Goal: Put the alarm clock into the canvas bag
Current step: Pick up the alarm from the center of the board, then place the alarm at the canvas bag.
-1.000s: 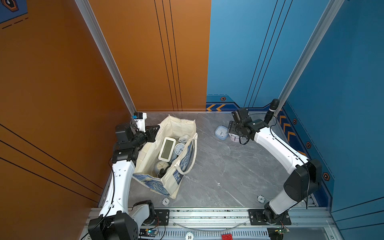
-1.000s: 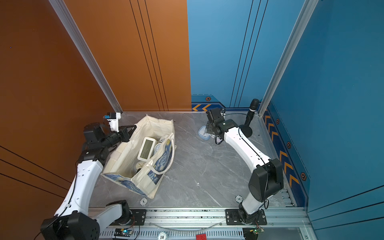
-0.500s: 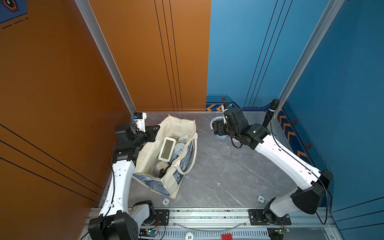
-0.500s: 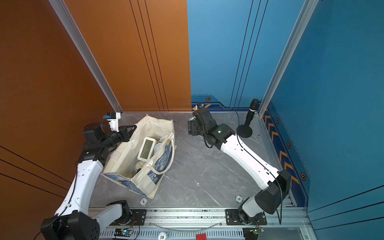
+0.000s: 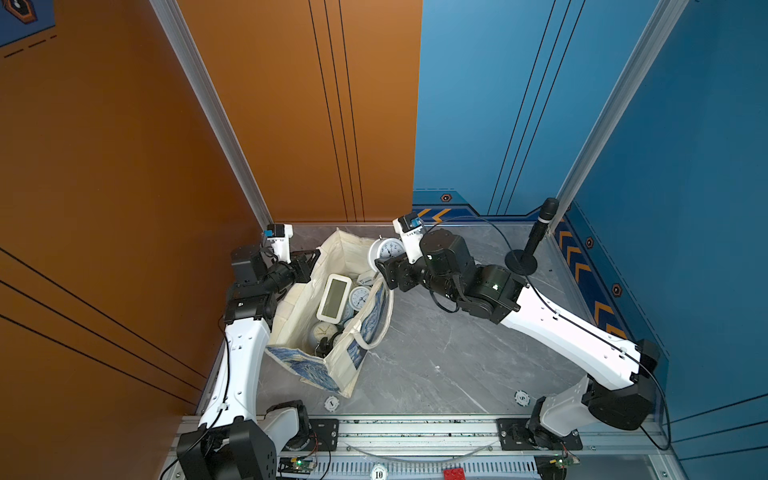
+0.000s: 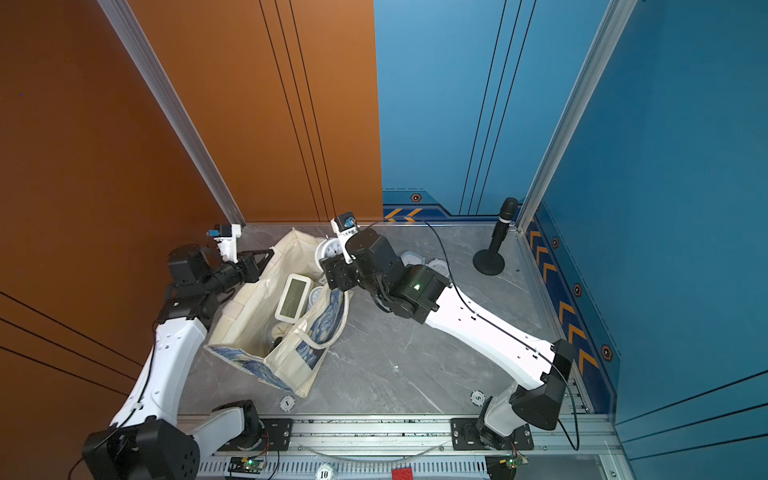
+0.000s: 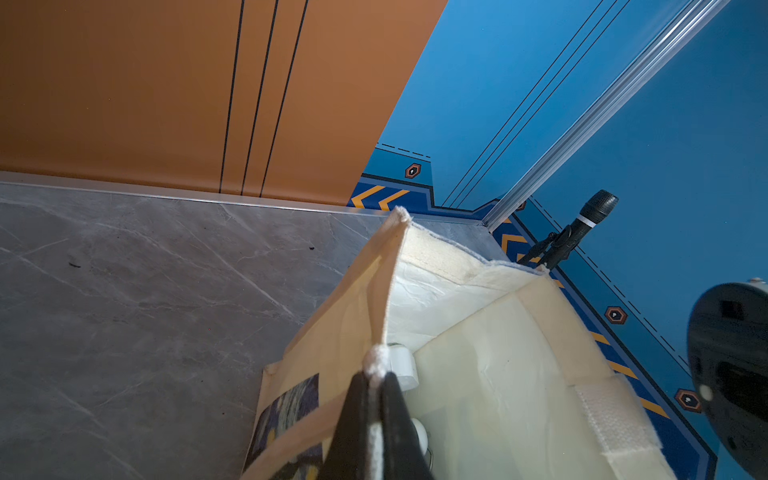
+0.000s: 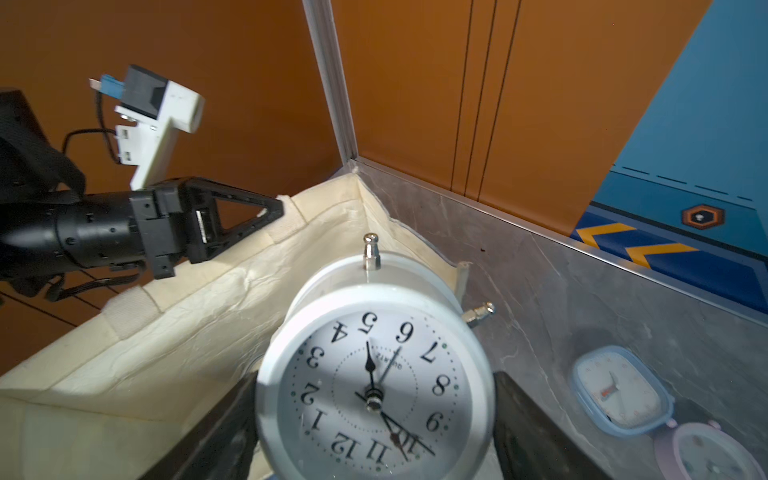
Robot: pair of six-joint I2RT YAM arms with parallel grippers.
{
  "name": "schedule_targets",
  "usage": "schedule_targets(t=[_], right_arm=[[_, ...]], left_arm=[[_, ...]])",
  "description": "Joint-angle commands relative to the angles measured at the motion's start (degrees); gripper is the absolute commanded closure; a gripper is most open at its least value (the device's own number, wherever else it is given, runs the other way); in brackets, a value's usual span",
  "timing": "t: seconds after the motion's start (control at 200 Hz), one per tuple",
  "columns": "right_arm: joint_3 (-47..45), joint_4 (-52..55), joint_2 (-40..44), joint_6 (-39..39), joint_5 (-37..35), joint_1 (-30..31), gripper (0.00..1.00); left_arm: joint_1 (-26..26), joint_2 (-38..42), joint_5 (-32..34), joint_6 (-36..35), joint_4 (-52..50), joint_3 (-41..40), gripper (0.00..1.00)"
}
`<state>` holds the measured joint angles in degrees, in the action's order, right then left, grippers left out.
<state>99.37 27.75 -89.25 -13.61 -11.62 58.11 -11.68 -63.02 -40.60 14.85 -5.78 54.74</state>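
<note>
- The alarm clock (image 5: 388, 250) hangs in the air at the far end of the canvas bag (image 5: 297, 308), close to the rim on the right arm's side. From where I stand I can't tell whether it is fully inside the line of the rim.
- If it is let go here it may clip that rim, then either tumble onto the counter (image 5: 436, 345) or fold the soft wall inward.
- The right gripper (image 8: 374, 399) has its fingers (image 8: 523, 415) spread wide and pressed on either side of the round case. A smooth drum held that way could twist or slide out as the arm tips.
- The left gripper (image 7: 376, 374) is clenched on the bag's left rim, pinching the cloth, and that pinch looks like the main thing holding the mouth open. If it slips, the opening sags.
- A white digital clock (image 5: 333, 297) and some round ones already lie inside, so a high drop would knock face against face.
- The bag's handle loop (image 5: 376, 332) droops beside the right arm and might snag it.
- The clock itself has a white round case and a white dial with black numerals and black hands. Two small silver feet point away from the gripper, and the face is turned toward the wrist.
</note>
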Motion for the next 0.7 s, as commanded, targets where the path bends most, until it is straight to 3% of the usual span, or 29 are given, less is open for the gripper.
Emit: schedule_targets(t=[0.0,0.27,0.696], right_arm=[[5.6,-2.6,-3.4,1.8,2.2,2.2,0.44],[13.9,0.3,-13.1,0.3,9.6,6.0,0.45],[21.7,7.6,-25.5,-5.8,22.4,6.8,0.46]], left_arm=[[-0.4,0.0,-1.5,0.3,3.0,-0.4,1.00],[-0.5,0.2,-1.6,0.4,3.1,-0.4,1.00],[-0.8,0.3,-1.2,0.5,3.1,-0.5,1.00]])
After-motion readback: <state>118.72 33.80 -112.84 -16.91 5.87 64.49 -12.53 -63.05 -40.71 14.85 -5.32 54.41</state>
